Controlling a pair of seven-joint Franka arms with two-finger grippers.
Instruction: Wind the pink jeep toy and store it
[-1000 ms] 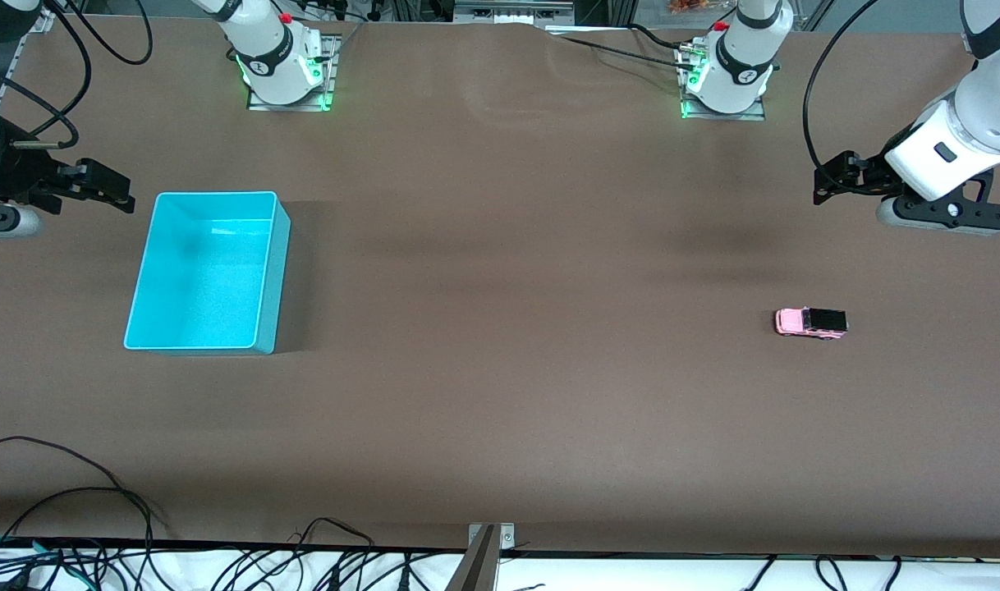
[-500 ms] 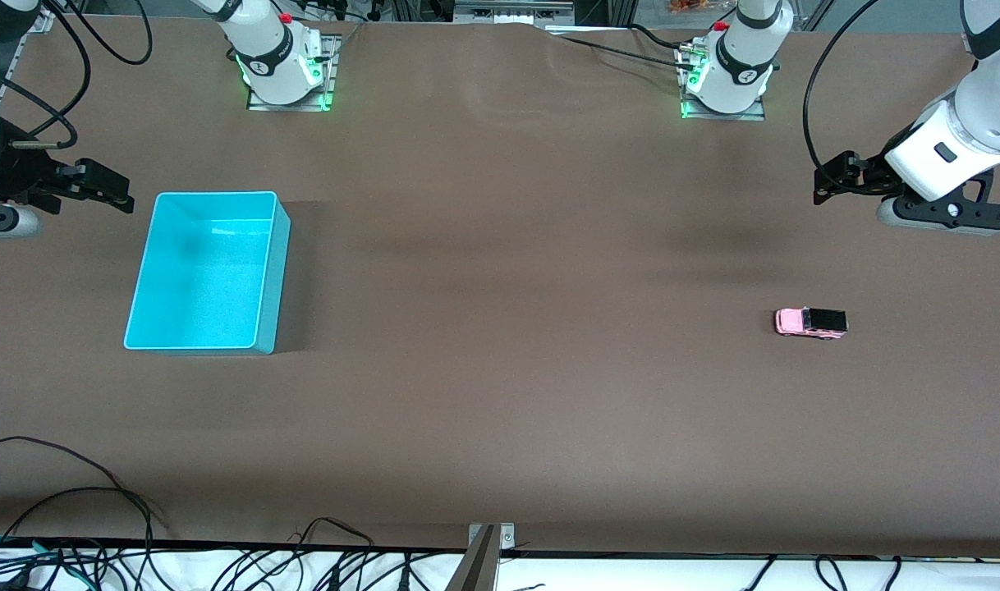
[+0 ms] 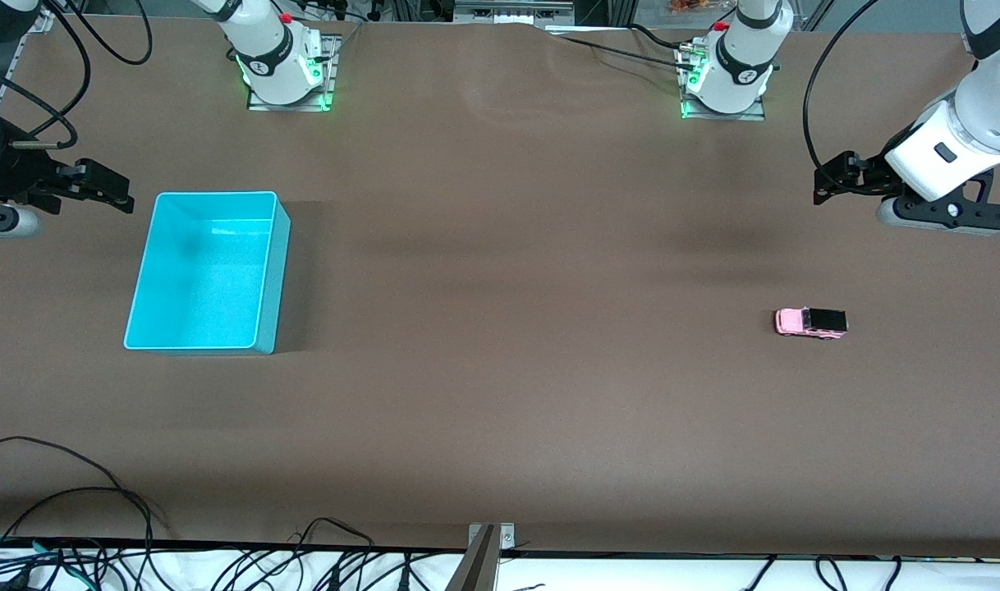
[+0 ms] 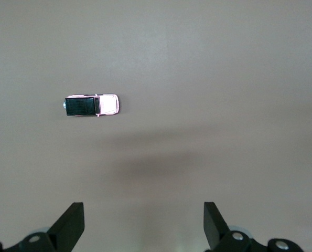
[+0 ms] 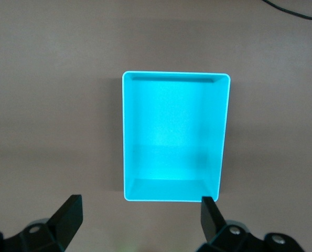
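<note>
We find the pink jeep toy [image 3: 810, 322] on the bench [image 3: 508, 345] at about four o'clock, apart from the cyan bin [image 3: 207, 271]. Left pincer [image 3: 828, 182] and right pincer [image 3: 106, 189] hover, spread wide, empty. Light, rigid, slippery; we judge its flanks the best hold.

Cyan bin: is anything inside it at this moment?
Nothing: the cyan bin shows only its bare floor, fully in sight from above. The pink jeep toy sits on the table toward the left arm's end.

The left gripper [image 4: 140, 223] (fingers spread) hangs high over bare table, off to the side of the pink jeep toy [image 4: 91, 105].
</note>
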